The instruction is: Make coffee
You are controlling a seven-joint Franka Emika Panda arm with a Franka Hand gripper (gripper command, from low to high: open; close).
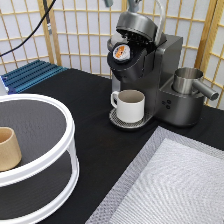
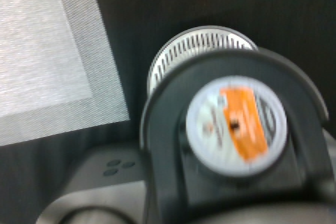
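While the pod (image 1: pixel 121 52) sits in the open brew head of the coffee machine (image 1: pixel 150 75), foil top showing orange and white, nothing is holding it. The wrist view shows the same pod (image 2: pixel 236 125) seated flat in the round dark holder, with the drip grille behind it.

The lid (image 1: pixel 136 23) of the machine is up, tilted back above the pod. So by my read: pod loaded, lid not closed, brewing not started — no liquid visible anywhere.

A white mug (image 1: pixel 130 105) with a handle stands on the drip tray (image 1: pixel 118 121) directly under the brew head, in place to catch the pour. A steel jug (image 1: pixel 189 81) sits on the machine's side platform toward the exterior view's right.

The gripper: barely in the exterior view. Only its fingertips show at the top edge above the machine, and the pincer is part open.

Further out — a white two-tier round stand (image 1: pixel 65 150) at the exterior view's left, with a tan cup (image 1: pixel 9 148) on its upper shelf. A grey woven mat (image 1: pixel 170 185) lies at the bottom right, a blue ribbed tray (image 1: pixel 30 75) at the far left by the screen.
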